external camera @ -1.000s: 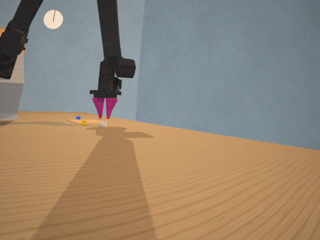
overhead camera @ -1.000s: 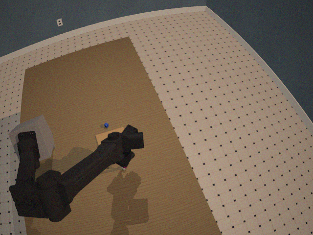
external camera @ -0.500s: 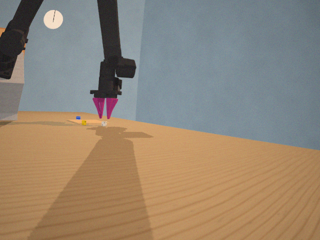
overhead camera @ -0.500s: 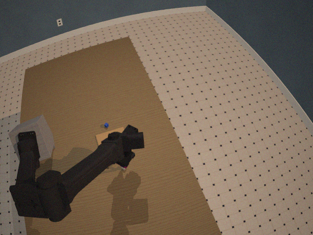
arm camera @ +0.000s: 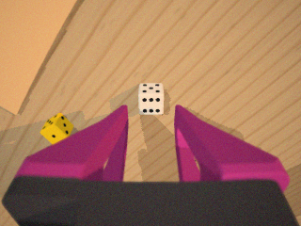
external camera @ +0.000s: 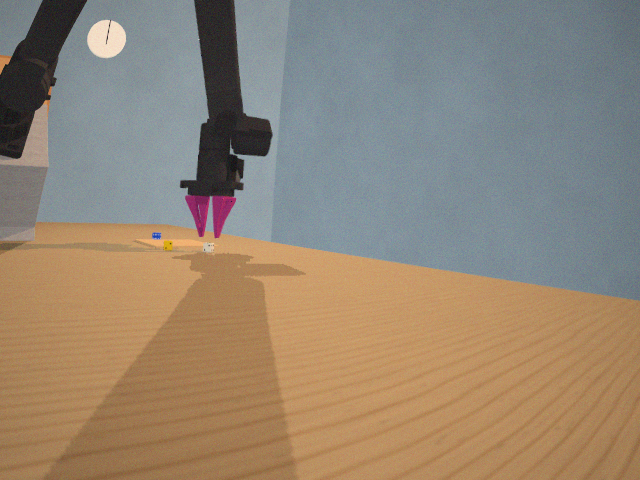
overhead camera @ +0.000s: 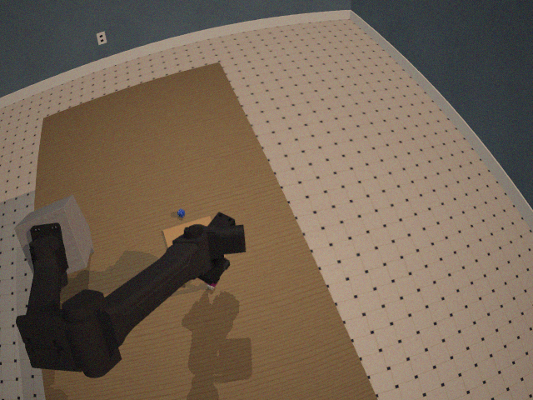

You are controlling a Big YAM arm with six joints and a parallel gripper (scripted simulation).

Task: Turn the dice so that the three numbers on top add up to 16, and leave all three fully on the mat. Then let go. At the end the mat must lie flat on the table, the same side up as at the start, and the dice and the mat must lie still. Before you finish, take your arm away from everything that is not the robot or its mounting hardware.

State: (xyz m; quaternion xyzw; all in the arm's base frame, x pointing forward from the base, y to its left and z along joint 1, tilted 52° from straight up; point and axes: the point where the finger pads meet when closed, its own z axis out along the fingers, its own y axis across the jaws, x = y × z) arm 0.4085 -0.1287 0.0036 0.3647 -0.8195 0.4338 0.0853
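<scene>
Lining up on the white die [overhead camera: 210, 287] [external camera: 208, 247] [arm camera: 150, 99] looks like your step in hand: it sits on the table [overhead camera: 171, 150] [external camera: 413, 361] [arm camera: 226, 56], off the mat [overhead camera: 185, 227] [external camera: 186, 242] [arm camera: 33, 42]. Your pincer [overhead camera: 212, 285] [external camera: 208, 237] [arm camera: 150, 114] hangs above it, partly open, holding nothing. Next you'd want to lower straight, the die centred between the fingers, then close gently. You have three dice, one white, one yellow [external camera: 168, 245] [arm camera: 56, 128], one blue [overhead camera: 181, 213] [external camera: 156, 235], all beside one mat, and one pincer.
</scene>
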